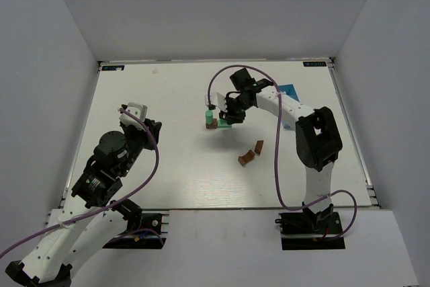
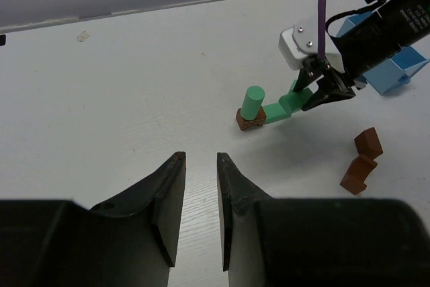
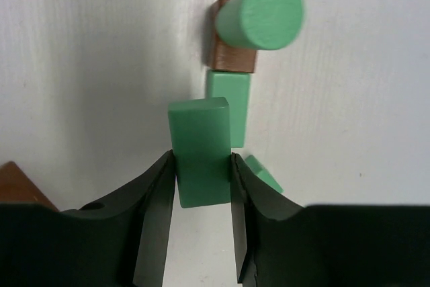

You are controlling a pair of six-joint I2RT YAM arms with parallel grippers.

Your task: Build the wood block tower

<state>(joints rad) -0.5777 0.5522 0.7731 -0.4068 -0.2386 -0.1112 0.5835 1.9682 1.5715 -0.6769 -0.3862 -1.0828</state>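
The tower is a green cylinder (image 3: 261,13) standing on a reddish-brown block (image 3: 232,55) near the table's middle (image 1: 210,120). A green block (image 3: 228,92) lies flat against the brown one. My right gripper (image 3: 200,156) is shut on another green rectangular block (image 3: 199,132) and holds it just beside the tower, above the flat one (image 2: 282,107). A small green piece (image 3: 265,174) lies under the right finger. My left gripper (image 2: 200,158) hovers well to the left of the tower (image 1: 134,112), slightly open and nothing in it.
Two reddish-brown blocks (image 1: 247,158) (image 1: 259,146) lie on the table nearer than the tower. A small blue open box (image 2: 393,72) sits behind the right arm. White walls enclose the table on three sides.
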